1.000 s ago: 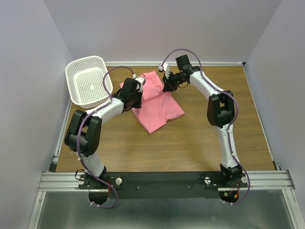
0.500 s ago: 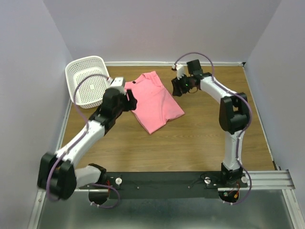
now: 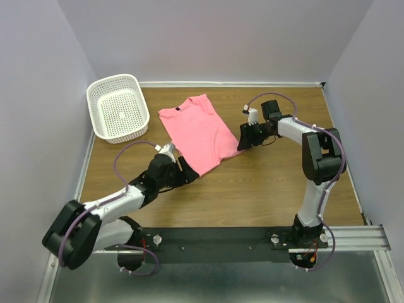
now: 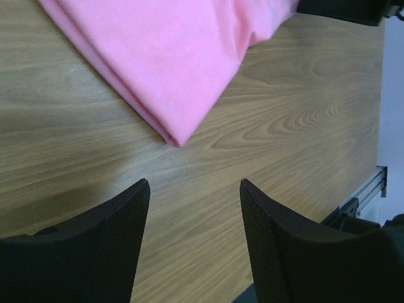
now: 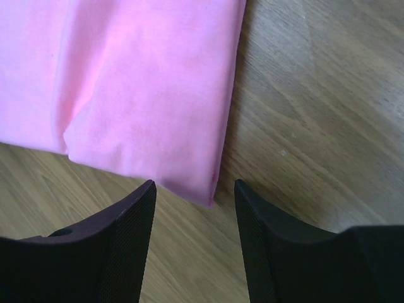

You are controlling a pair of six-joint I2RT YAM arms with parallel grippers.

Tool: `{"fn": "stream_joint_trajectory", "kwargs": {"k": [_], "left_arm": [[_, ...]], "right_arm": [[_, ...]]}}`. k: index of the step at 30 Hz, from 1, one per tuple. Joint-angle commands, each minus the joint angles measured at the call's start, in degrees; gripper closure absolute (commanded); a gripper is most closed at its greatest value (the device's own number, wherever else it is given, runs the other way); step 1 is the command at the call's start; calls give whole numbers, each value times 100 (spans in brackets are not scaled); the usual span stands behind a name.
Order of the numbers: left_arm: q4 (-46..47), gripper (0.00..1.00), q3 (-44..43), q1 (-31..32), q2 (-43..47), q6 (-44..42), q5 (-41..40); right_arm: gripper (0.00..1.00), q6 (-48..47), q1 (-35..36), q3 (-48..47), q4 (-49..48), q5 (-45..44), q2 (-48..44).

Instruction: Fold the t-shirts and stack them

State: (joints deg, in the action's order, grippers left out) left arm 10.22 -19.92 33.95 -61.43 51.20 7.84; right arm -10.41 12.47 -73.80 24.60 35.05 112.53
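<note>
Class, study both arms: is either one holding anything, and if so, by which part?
Nothing is held. The left gripper and the right gripper have open jaws, each facing a corner of the pink t-shirt without closing on it.

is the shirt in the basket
No, the shirt lies spread on the table to the right of the basket, apart from it.

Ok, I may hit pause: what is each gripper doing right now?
Left gripper: open, holding nothing.
Right gripper: open, holding nothing.
</note>
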Motion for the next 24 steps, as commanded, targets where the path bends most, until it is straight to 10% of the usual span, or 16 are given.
{"fn": "stream_joint_trajectory", "kwargs": {"k": [1,19,24], "left_arm": [[498,33,-178,41,-852,663,8],[1386,62,-469,59,-2180,901,-10],[1483,75,-513,50,-2304,725,166]], "right_arm": [[40,277,-69,67,-148,476,243],[43,330,-315,164,-157,793,357],[60,409,-324,67,-140,863,498]]}}
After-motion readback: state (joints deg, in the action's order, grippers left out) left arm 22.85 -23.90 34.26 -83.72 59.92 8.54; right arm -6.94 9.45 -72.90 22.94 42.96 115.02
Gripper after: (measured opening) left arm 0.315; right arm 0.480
